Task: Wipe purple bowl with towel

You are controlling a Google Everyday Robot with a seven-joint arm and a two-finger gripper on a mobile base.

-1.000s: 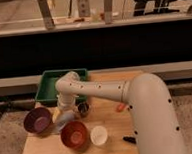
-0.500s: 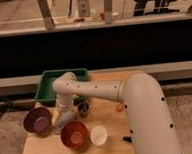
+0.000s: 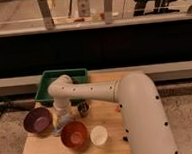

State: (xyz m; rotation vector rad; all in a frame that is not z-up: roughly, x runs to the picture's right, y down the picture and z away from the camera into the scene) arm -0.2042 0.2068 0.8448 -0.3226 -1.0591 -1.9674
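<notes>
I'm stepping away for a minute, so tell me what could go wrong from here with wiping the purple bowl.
1. The gripper is low between the purple bowl and the red bowl, close to both; a sideways move could knock either.
2. The purple bowl sits near the left edge of the table, so a hard wipe might push it off.
3. A dark cup stands right by the arm and could tip.

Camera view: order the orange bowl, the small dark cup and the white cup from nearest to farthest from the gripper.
The gripper sits low beside the purple bowl.
1. Orange bowl: right next to it, at the front.
2. Small dark cup: farther back, by the green bin.
3. White cup: front edge, beyond the orange bowl.
</notes>
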